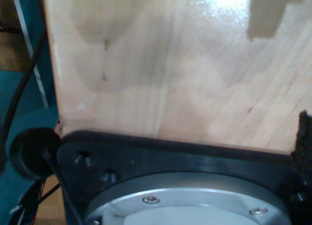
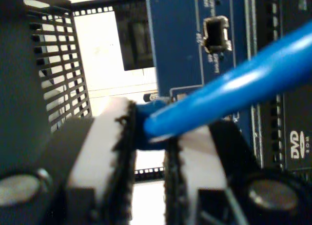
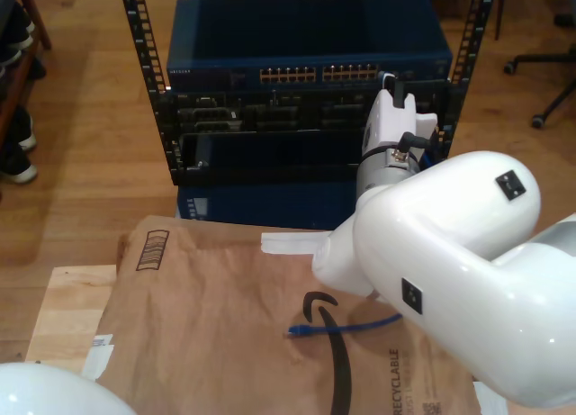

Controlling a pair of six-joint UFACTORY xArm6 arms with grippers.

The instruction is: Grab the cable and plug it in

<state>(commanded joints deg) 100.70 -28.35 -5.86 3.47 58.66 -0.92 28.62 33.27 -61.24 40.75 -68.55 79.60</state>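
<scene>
Cable: thin bright-blue Ethernet patch lead (image 2: pixel 234 91), one end pinched in my second pincer (image 2: pixel 148 137). Second wrist view: white pads (image 2: pixel 105 137) closed down to a narrow gap w/ the blue plug end between them; lead runs out diagonally past the camera. Jaws point at blue equipment faces w/ a small rectangular socket (image 2: pixel 217 33) up ahead; perforated black rack rail (image 2: pixel 58 69) to one side.

Exterior view: white arm reaches to the black rack (image 3: pixel 306 136), wrist at the exterior view's right end of the dark-blue network switch w/ orange port rows (image 3: pixel 310 73). Other end of lead w/ its plug (image 3: pixel 301 330) lies loose on brown kraft paper packaging (image 3: pixel 207 316) over the light wooden tabletop (image 3: pixel 63 307).

My first pincer: open. First wrist view gives pale wood surface (image 1: pixel 170 64) and a black mount w/ silver ring (image 1: pixel 185 161), jaws partly visible at the edges.

Step in hand, my read: approach/insertion at the rack. To do well:
- square plug axis to chosen port before pushing; tilt = jam
- latch orientation not readable here; confirm first
- keep grip firm, plug sits shallow in pads, may pivot
- slow straight push, watch trailing lead for snag on arm
- release only once seated.
</scene>
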